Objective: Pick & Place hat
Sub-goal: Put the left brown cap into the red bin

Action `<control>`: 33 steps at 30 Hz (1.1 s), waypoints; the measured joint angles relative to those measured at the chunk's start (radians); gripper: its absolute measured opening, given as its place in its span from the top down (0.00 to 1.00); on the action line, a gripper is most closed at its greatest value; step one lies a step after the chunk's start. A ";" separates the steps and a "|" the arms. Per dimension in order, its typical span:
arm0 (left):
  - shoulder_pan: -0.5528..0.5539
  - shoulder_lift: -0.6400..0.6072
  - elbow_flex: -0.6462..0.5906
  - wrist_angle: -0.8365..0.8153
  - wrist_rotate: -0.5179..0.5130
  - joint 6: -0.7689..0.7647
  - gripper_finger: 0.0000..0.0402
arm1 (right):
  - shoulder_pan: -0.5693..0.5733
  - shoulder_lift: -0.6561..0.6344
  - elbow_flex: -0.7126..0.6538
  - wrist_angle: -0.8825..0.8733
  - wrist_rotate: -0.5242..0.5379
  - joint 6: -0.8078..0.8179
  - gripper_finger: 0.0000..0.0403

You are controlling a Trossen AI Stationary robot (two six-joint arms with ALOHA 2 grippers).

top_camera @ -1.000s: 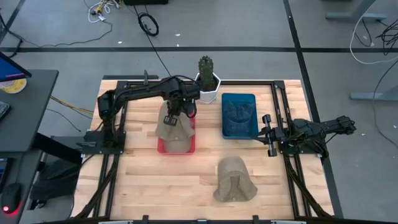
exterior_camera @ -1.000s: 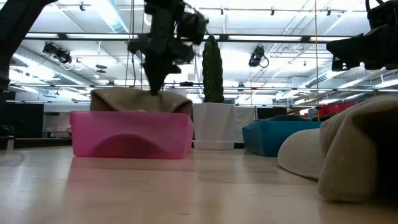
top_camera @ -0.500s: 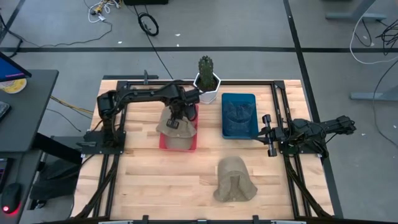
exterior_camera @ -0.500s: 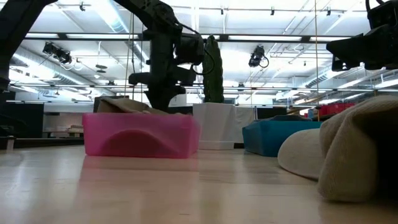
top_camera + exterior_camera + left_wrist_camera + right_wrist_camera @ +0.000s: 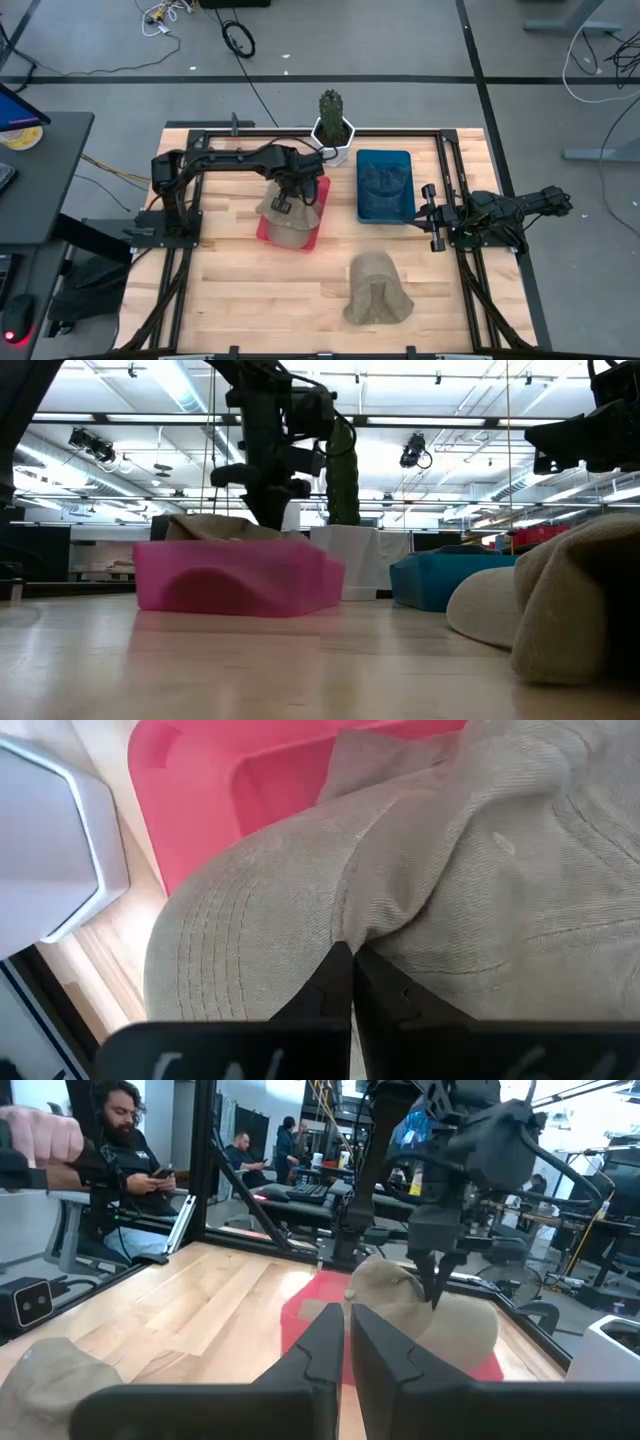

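"Khaki cloth in a pink bin – is that the hat?"

"Yes. From above, the hat lies in the pink bin, draped over its left rim, with the left gripper down on its crown. That fits a placing step: the arm holds the cloth low so it settles inside rather than sliding off."

"And the other arm?"

"The right gripper waits at the table's right edge, beside the blue bin, well clear. A second hat sits on the bare wood nearer the front, and a potted cactus stands at the back."

"What does the table-level camera add?"

"The left arm comes straight down into the bin; the hat barely rises above the rim. So it is nearly in, I'd judge."

"Is the hat gripped?"

"The left wrist camera shows the fingers closed together with a pinched ridge of hat between the tips, pink bin wall behind. A pinch on a fold is how soft cloth gets carried."

"The right wrist?"

"Its fingers are together, holding nothing, pointed across at the hat and left arm; people sit beyond the table."
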 joint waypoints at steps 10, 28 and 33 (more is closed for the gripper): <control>0.002 -0.019 0.000 0.046 0.204 0.002 1.00 | 0.000 0.000 0.000 0.000 0.000 0.000 0.94; 0.060 0.115 -0.090 0.168 0.275 -0.028 0.99 | 0.000 0.000 0.000 0.000 0.002 0.000 0.94; 0.057 0.103 -0.094 0.178 0.237 -0.078 0.99 | 0.000 0.000 0.000 0.000 -0.001 0.000 0.94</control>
